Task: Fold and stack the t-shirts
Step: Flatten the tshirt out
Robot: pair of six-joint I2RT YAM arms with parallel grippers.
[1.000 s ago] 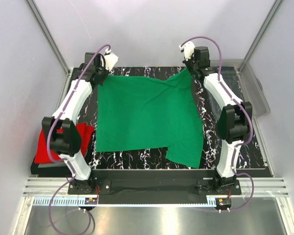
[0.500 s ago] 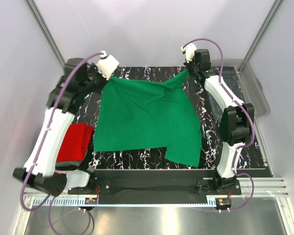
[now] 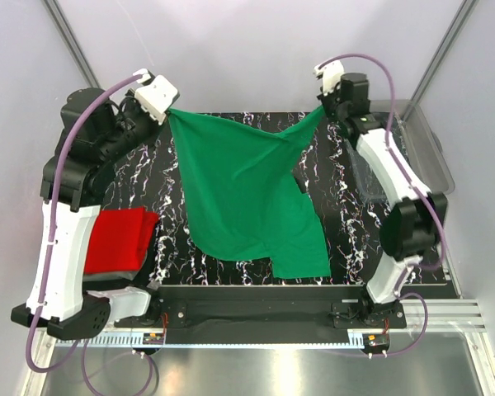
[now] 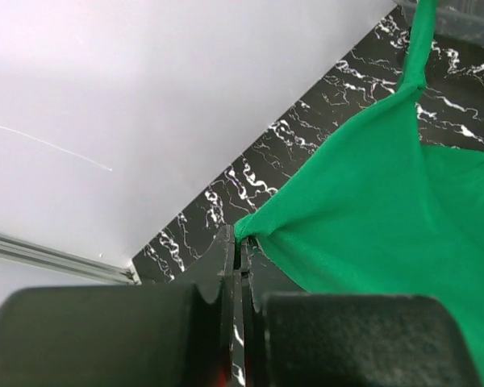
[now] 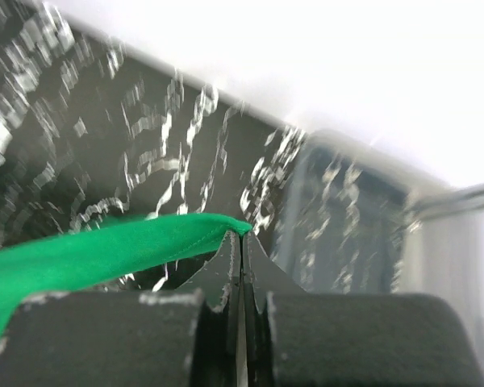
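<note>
Left gripper [image 3: 167, 110] and right gripper [image 3: 322, 108] each pinch a corner of the green tee [image 3: 247, 190], hung over the middle of the table [image 3: 355, 247]. Red tee [image 3: 120, 239] sits folded at its left edge, so I'd say green's the one left to fold and stack.

Looks like a robotics lab test cell tbh: plain white panel walls [image 3: 247, 49], aluminium frame posts [image 3: 73, 49], black white-veined marble-look table [image 3: 351, 239], two white-and-black robot arms [image 3: 58, 239] bolted at its near edge.

Top view: high above the near edge, looking down on the whole table [image 3: 169, 239]. Wrist views: close, along the left gripper [image 4: 240, 266] and right gripper [image 5: 242, 258]. All three share the green shirt [image 3: 247, 190].
</note>
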